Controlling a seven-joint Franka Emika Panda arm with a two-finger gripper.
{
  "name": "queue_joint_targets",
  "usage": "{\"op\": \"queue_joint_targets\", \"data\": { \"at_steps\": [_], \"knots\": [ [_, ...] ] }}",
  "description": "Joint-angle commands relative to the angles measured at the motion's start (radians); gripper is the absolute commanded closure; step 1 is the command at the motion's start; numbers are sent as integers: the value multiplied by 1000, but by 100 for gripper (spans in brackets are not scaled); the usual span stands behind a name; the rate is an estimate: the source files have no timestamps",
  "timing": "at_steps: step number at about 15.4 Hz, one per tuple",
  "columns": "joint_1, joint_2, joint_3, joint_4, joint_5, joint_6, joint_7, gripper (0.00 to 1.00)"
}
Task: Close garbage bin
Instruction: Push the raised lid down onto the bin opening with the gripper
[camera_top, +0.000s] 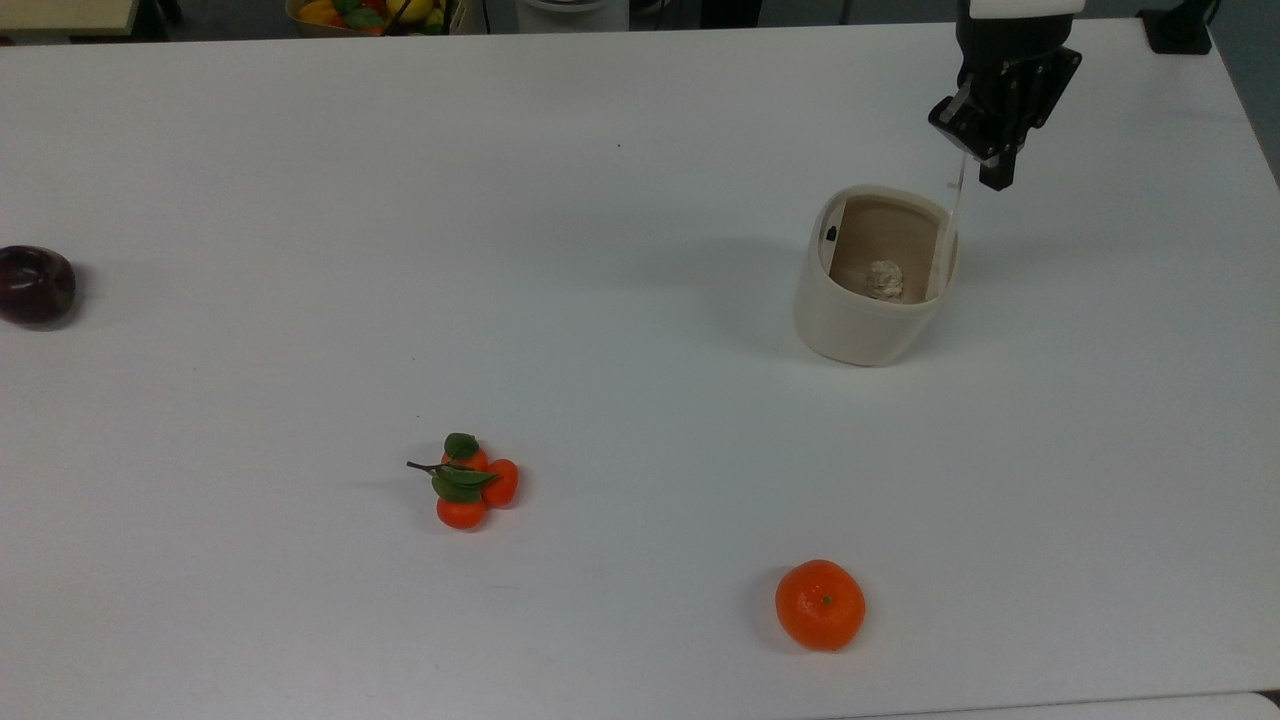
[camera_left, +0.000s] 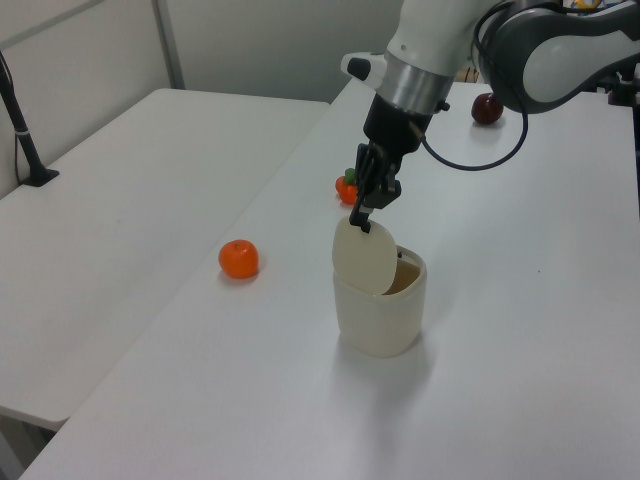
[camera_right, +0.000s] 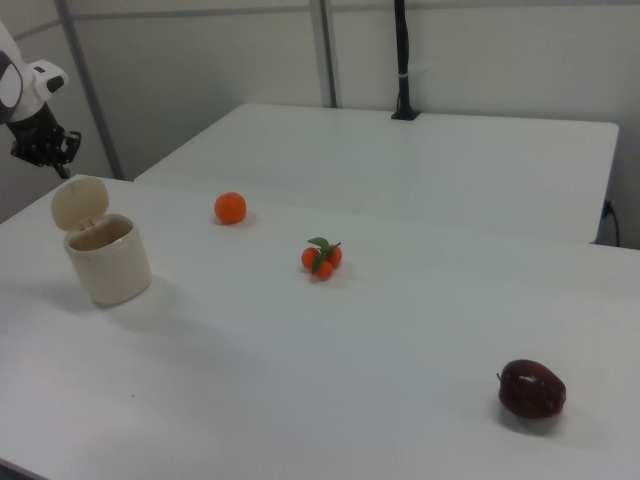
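I am finding no legible text, label, brand, number or sign on any surface in these views.

Gripper (camera_left: 362, 221) tip at top edge of upright lid (camera_left: 366, 258); garbage bin (camera_left: 380, 314) open, mid-table (camera_left: 520, 330).
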Motion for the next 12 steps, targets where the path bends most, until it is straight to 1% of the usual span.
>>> {"op": "queue_joint_targets", "data": {
  "at_steps": [1, 3, 9, 12],
  "knots": [
    [4, -3, -14, -31, 7, 10, -89, 100],
    [0, -3, -21, -36, -5, -14, -100, 100],
    [-33, -3, -26, -37, -13, -157, -183, 100],
    [-48, -3, -26, -50, -50, -190, -183, 100]
  ]
}}
